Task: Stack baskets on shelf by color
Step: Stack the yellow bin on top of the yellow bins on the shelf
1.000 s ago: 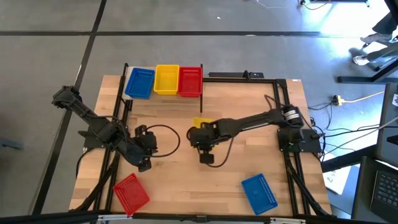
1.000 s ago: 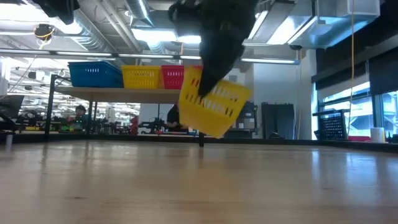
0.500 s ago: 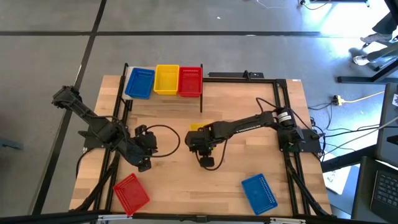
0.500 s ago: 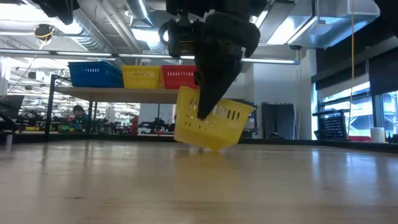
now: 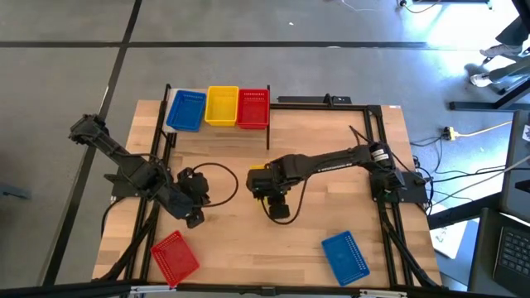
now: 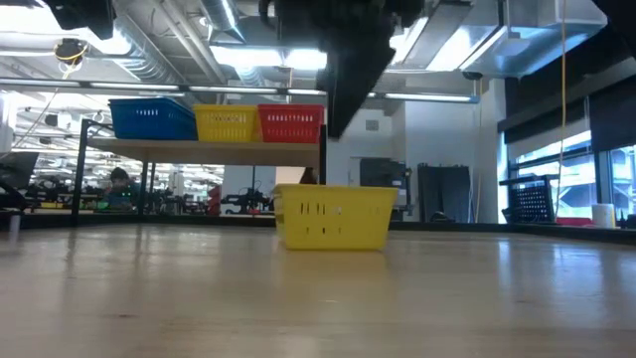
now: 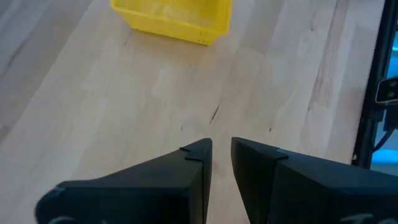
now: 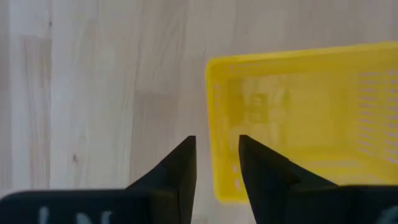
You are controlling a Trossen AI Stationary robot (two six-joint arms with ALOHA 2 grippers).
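Observation:
A yellow basket (image 6: 333, 217) stands level on its base in the middle of the table, also seen in the right wrist view (image 8: 298, 118) and partly under the right arm from above (image 5: 259, 170). My right gripper (image 6: 336, 124) hangs open over the basket's one short end (image 8: 217, 163), clear of it. My left gripper (image 5: 194, 218) waits over the table's left half, open by a narrow gap (image 7: 221, 149), with nothing between its fingers. On the shelf (image 6: 199, 147) at the far edge stand a blue basket (image 5: 185, 109), a yellow basket (image 5: 221, 106) and a red basket (image 5: 253, 108) side by side.
A red basket (image 5: 174, 255) lies at the near left corner of the table and a blue basket (image 5: 344, 255) at the near right. Thin black shelf posts (image 5: 267, 136) stand at the far edge. Bare wood lies between the arms and the near edge.
My right gripper has come down with the tilted yellow basket, set it on the table, opened and let go, then risen clear. The basket, hanging slanted before, now stands level on its base.

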